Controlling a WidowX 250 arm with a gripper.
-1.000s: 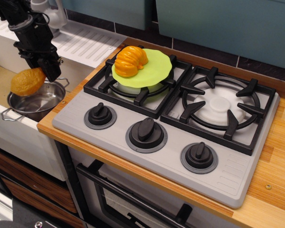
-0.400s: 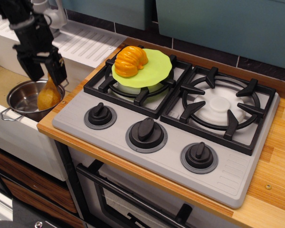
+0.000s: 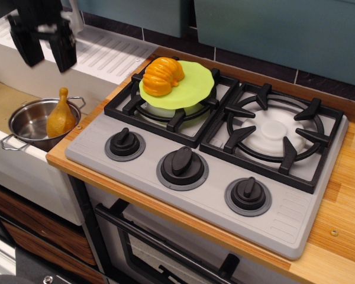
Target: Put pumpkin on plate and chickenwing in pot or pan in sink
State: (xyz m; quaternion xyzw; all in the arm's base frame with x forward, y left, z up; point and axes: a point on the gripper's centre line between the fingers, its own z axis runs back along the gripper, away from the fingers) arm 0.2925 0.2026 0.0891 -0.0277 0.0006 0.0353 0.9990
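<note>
**Mia:** Where is the chickenwing [image 3: 60,116]?

**Ben:** It stands in the shiny steel pot [image 3: 25,125]. Its fat end is down in the pot, at the pot's 3 o'clock side. Its bone end points up and stands clear of the rim.

**Mia:** And where is the pot?

**Ben:** It sits down in the sink [image 3: 1,102], at 9 o'clock from the stove [image 3: 216,195].

**Mia:** Is the gripper [image 3: 43,47] holding anything?

**Ben:** No. It hangs above the pot, toward 12 o'clock, well apart from the chickenwing. Its two black jaws are spread wide and there is nothing between them.

**Mia:** What about the pumpkin [image 3: 162,75]?

**Ben:** It lies on the green plate [image 3: 195,83], on the plate's 9 o'clock side. The plate rests on the back left burner [image 3: 165,109] of the stove.

**Mia:** So which step is this?

**Ben:** I think it is the very end. The pumpkin is on the plate and the chickenwing is in the pot in the sink. Both jobs look done.

**Mia:** What does the next move need?

**Ben:** Not much, I think. The arm should only go up and away. It should keep clear of the bone end, so the chickenwing does not tip out of the pot. The pot's wire handle [image 3: 7,142] sits at 7 o'clock, and the arm should not bump that either.
</note>
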